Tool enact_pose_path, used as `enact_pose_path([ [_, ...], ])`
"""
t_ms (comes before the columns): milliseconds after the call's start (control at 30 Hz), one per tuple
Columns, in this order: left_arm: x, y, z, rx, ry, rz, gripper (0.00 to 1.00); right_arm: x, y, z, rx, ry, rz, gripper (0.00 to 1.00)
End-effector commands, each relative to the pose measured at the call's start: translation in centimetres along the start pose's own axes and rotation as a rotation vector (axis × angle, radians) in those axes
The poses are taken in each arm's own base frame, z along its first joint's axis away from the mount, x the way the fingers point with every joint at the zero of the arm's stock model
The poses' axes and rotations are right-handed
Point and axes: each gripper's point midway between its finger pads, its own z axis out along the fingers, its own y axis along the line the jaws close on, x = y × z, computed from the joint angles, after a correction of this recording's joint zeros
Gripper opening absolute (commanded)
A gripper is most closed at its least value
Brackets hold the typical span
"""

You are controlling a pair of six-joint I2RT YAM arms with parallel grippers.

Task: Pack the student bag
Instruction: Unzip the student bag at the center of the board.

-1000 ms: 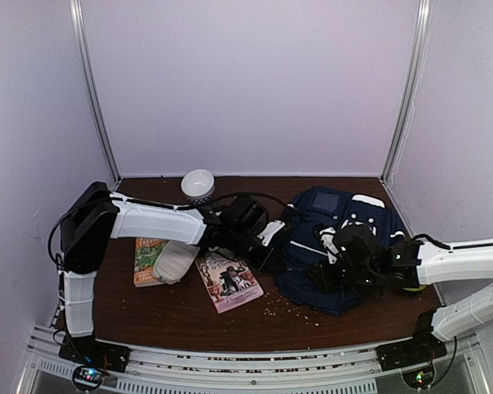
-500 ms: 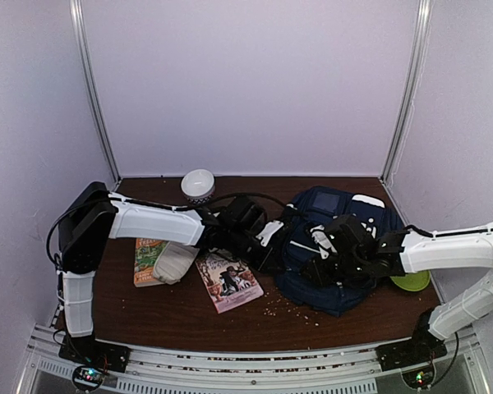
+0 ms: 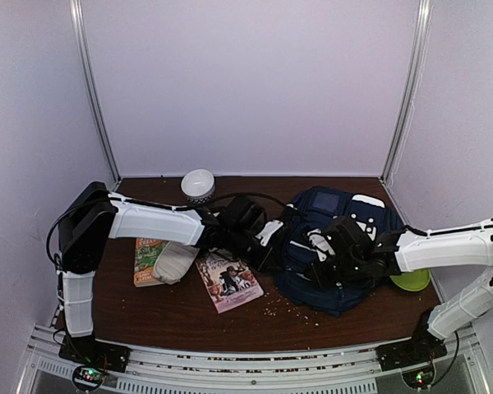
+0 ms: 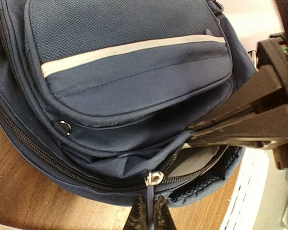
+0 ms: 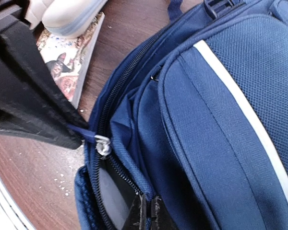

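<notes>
Arms low, angled inward; left gripper (image 4: 146,218), right gripper (image 5: 147,215) both closed

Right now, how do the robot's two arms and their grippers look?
The left arm and right arm have rounded white shells on the long links and black joints. The left one carries a black block at its shoulder, and a thin black cable arches above its wrist. The left gripper and right gripper are black, slim and tapered.

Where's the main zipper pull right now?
In the left wrist view, the zipper pull sits bottom centre on the student bag, its tab pinched in the left gripper.
</notes>
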Motion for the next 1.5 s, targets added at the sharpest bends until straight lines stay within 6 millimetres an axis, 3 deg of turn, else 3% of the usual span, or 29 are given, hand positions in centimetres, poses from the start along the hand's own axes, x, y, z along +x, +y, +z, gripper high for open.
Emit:
enact_pose_path([
  [0,-2.6,0.6,-2.1,-0.042,-0.081,0.021,0.00,-0.9,0.1,-2.2,-0.008,-0.033,-0.010,0.00],
  [233,-4.9,1.6,-3.7,-0.081,-0.144,0.015,0.00,-0.5,1.2,-5.5,-0.055,-0.052,-0.060,0.00],
  [567,-9.1,5.1,-5.3,-0.184,-0.221,-0.014,0.00,1.2,2.3,-7.0,-0.076,-0.021,-0.077,0.00],
  [800,-10.8,7.0,-3.5,-0.202,-0.207,-0.013,0.00,1.8,3.2,-7.9,-0.110,-0.013,-0.083,0.00],
  [1133,-10.5,8.8,-0.8,-0.219,-0.171,-0.018,0.00,2.5,3.4,-8.1,-0.117,-0.004,-0.081,0.00],
  [1233,-10.0,8.2,-0.9,-0.190,-0.156,-0.004,0.00,2.0,2.8,-8.1,-0.079,-0.025,-0.069,0.00],
  [1333,-8.7,6.0,-1.2,-0.108,-0.129,0.039,0.00,1.0,2.0,-8.1,-0.020,-0.066,-0.041,0.00],
  [1467,-6.9,3.4,-2.3,-0.084,-0.111,0.105,0.00,-0.3,2.4,-8.0,-0.029,-0.111,-0.016,0.00],
])
